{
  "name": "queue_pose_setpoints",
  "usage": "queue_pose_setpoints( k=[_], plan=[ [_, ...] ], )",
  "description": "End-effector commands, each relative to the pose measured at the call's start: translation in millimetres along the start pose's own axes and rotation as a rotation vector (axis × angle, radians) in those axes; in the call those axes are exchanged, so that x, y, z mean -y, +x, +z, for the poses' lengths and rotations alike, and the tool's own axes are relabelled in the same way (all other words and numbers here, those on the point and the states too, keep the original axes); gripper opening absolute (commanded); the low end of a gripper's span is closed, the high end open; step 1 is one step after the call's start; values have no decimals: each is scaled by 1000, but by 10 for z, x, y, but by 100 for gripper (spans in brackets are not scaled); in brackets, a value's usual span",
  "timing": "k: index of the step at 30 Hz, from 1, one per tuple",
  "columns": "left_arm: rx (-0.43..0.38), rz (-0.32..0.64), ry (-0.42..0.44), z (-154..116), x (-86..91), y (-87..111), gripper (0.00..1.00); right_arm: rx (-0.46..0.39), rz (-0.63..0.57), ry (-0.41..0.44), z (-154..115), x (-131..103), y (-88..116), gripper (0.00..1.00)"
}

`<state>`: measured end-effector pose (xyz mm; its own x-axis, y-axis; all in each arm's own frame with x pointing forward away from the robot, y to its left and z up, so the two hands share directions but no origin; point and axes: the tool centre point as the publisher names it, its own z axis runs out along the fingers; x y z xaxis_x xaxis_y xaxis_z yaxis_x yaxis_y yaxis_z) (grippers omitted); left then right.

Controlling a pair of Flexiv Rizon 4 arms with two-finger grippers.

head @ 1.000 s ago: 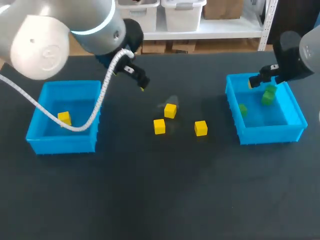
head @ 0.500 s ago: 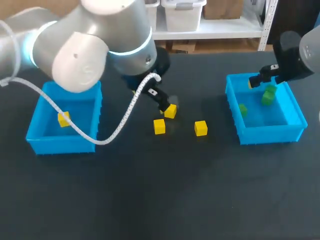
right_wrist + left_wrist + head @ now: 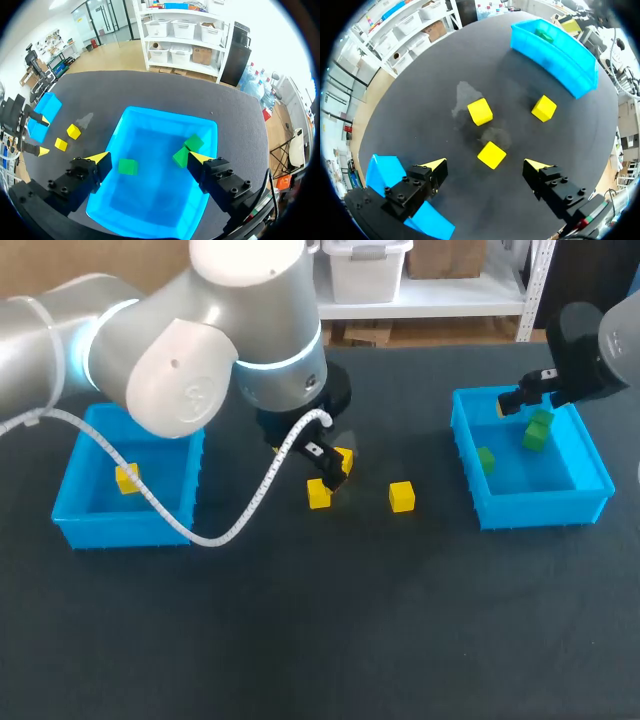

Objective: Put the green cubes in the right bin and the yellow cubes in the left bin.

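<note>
Three yellow cubes lie on the dark table between the bins: one (image 3: 319,494) (image 3: 491,155), one (image 3: 343,457) (image 3: 480,111) partly behind my left gripper, and one (image 3: 402,496) (image 3: 543,108) further right. My left gripper (image 3: 327,468) (image 3: 485,165) hangs open low over them, and the nearest cube sits just ahead of the gap between its fingers, untouched. The left bin (image 3: 125,525) holds one yellow cube (image 3: 127,478). The right bin (image 3: 540,508) (image 3: 150,200) holds three green cubes (image 3: 128,166) (image 3: 181,156) (image 3: 193,143). Above that bin my right gripper (image 3: 520,400) (image 3: 149,158) stands open and empty.
Both bins are bright blue with raised walls, one at each side of the table. A white cable loops from my left arm down over the left bin's right wall (image 3: 195,490). A pale smudge (image 3: 464,95) marks the tabletop near the cubes.
My left arm moved from above the table right of the left bin a little rightward and down to the yellow cubes at the middle. The right arm and all cubes stayed put.
</note>
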<state>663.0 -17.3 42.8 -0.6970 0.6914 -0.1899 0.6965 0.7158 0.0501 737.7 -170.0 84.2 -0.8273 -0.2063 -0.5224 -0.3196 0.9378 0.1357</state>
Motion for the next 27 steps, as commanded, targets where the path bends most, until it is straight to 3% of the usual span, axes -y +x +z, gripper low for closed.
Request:
queue_pose_setpoints(
  k=[1, 10, 27],
  plan=[
    [-4, 22, 6, 42, 35, 64, 100, 4, 1, 4, -6, -6, 13, 100],
    [-19, 89, -5, 148, 90, 113, 100, 4, 1, 4, -6, -6, 13, 100],
    [-50, 117, -21, 386, 43, -89, 100, 4, 1, 4, -6, -6, 13, 100]
  ],
)
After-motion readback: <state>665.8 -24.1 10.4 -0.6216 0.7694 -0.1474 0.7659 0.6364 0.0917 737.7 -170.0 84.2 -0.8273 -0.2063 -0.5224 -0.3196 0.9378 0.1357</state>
